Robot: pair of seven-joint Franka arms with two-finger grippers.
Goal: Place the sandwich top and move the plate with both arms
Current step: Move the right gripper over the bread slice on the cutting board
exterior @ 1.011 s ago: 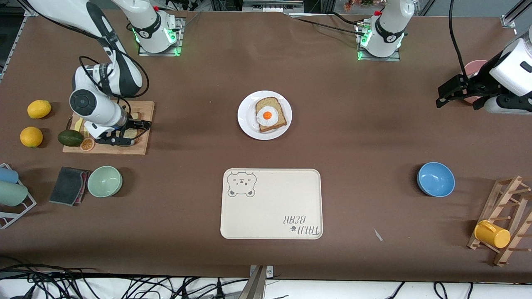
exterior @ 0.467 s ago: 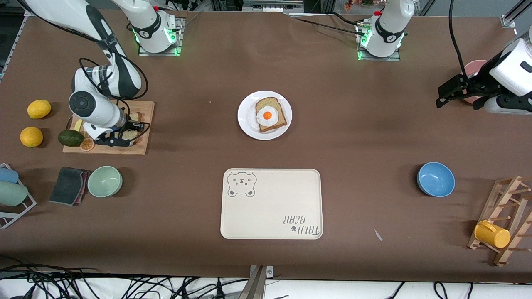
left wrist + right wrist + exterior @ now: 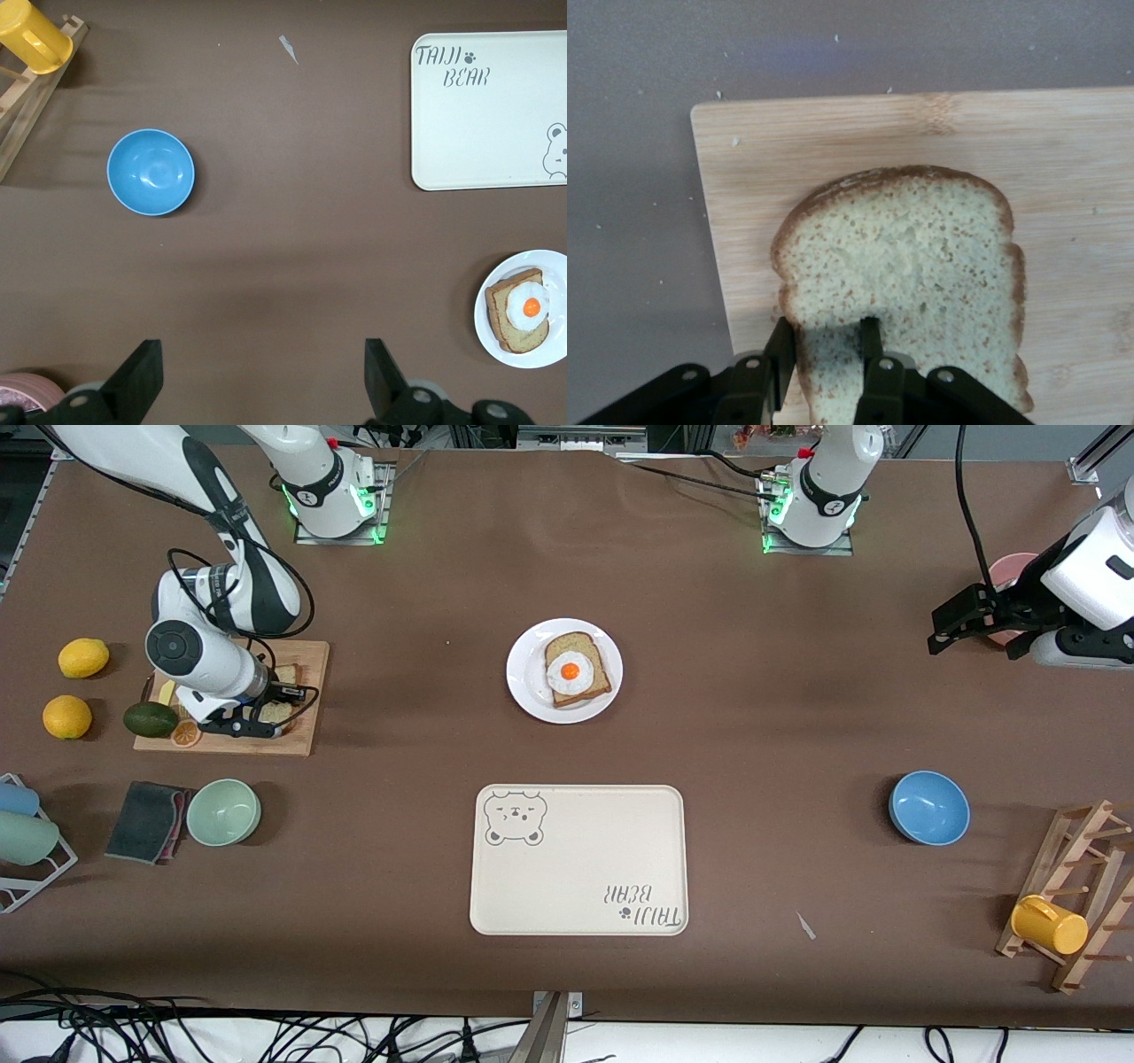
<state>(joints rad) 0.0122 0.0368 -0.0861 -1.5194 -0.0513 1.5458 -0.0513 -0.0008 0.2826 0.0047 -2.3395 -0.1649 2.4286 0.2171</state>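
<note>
Right end effector (image 3: 828, 341) closing on the bread (image 3: 908, 266) at the board (image 3: 297, 735), left of frame.

Left end effector (image 3: 261, 376) hangs released at right edge over the bench (image 3: 753, 717). The plate (image 3: 529, 691), frame centre, carries the egg slice (image 3: 576, 669).

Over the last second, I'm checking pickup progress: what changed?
The right gripper dropped a little onto the cutting board and its fingers now sit on either side of an edge of the sandwich top, which still lies on the board. The left gripper still waits, open, over bare table. Plate, tray and bowls unchanged.
</note>
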